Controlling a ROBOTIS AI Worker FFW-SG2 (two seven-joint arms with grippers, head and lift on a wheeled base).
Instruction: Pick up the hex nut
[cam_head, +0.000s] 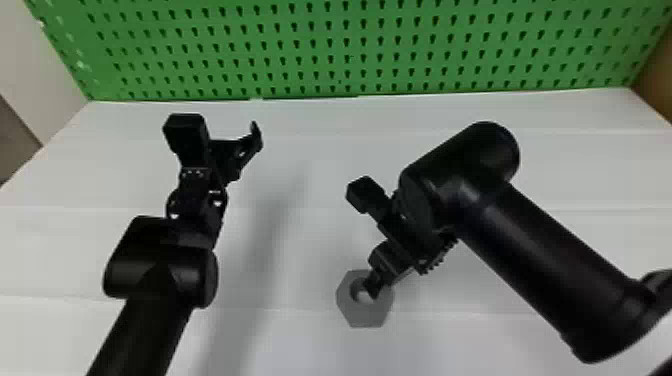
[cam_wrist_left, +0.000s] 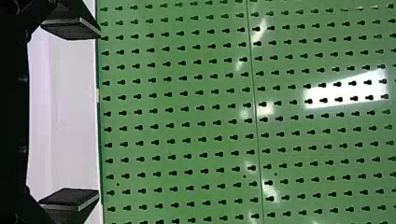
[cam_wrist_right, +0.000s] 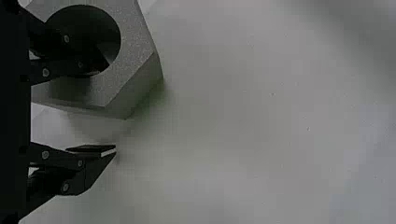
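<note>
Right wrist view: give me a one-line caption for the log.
Right claw, open, straddles one side of the nut: one finger in the hole, the other outside.

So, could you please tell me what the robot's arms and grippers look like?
The left arm and right arm are black, with thick, rounded, tubular sections and a soft sheen. The left gripper and right gripper are black too, each with two fingers and flat, dark pads with a thin pale edge. Small round grey fasteners dot the right gripper's linkage.
</note>
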